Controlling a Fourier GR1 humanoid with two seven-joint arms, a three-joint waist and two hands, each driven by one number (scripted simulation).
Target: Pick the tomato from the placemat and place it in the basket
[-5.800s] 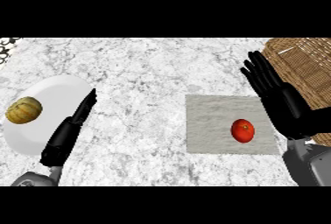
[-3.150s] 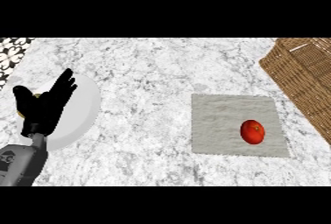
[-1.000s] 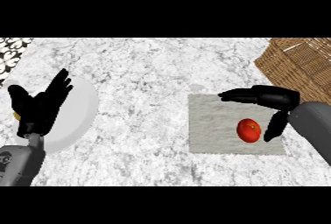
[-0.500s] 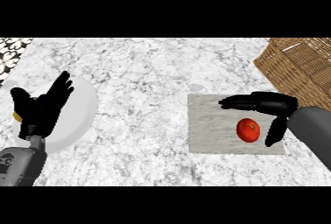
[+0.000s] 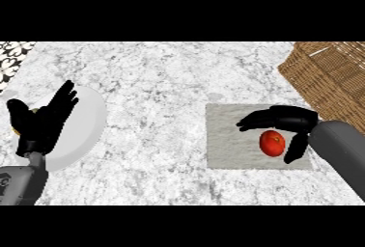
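Even, bright light is falling across the marble tabletop (image 5: pixel 164 87); no glare is showing, and shadows are staying faint.

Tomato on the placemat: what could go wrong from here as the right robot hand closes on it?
1. The tomato is round; the right robot hand arches over it, fingers not yet closed, so it might roll off the placemat.
2. The basket stands close behind, so a low lift might bump its rim.
3. The left robot hand rests over the plate; moving it could disturb the plate.
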